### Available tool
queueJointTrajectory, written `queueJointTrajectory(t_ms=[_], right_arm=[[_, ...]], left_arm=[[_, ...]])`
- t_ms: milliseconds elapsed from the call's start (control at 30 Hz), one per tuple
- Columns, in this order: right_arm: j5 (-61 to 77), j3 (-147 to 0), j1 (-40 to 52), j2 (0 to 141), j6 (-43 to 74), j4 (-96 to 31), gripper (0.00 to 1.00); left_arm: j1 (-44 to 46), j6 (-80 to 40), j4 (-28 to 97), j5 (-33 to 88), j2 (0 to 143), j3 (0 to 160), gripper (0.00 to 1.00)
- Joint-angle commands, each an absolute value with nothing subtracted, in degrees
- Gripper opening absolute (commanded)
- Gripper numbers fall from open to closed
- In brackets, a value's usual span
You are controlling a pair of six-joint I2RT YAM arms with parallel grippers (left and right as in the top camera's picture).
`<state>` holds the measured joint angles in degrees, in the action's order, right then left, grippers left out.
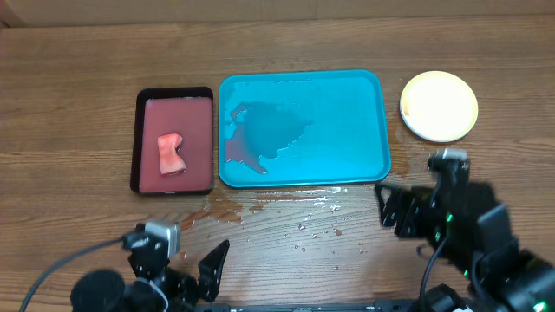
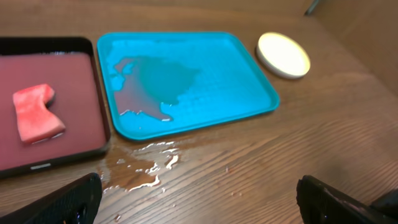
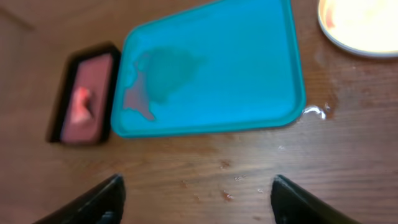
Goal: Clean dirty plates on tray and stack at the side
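The turquoise tray lies mid-table with no plates on it, only a reddish watery smear at its left part; it also shows in the left wrist view and the right wrist view. A stack of plates, pale yellow on top, sits on the bare wood right of the tray, seen too in the left wrist view and the right wrist view. My left gripper is open and empty over the wood near the front edge. My right gripper is open and empty in front of the tray's right corner.
A black-rimmed tray with a reddish inside holds a pink sponge left of the turquoise tray. Water puddles and reddish drops lie on the wood in front of the tray.
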<state>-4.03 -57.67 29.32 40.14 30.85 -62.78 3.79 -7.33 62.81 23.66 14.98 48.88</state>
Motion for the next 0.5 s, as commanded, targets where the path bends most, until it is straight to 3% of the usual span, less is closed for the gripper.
queueJointTrajectory(t_ms=[0, 467], right_arm=[[-4.8, -53.3, 30.0, 35.0, 31.8, -61.4, 1.0], [-4.9, -53.1, 30.0, 34.5, 31.8, -66.7, 1.0]], left_arm=[[4.2, -9.5, 62.2, 24.4, 12.5, 48.1, 1.0], [4.2, -9.4, 63.5, 21.9, 12.6, 48.1, 1.0]])
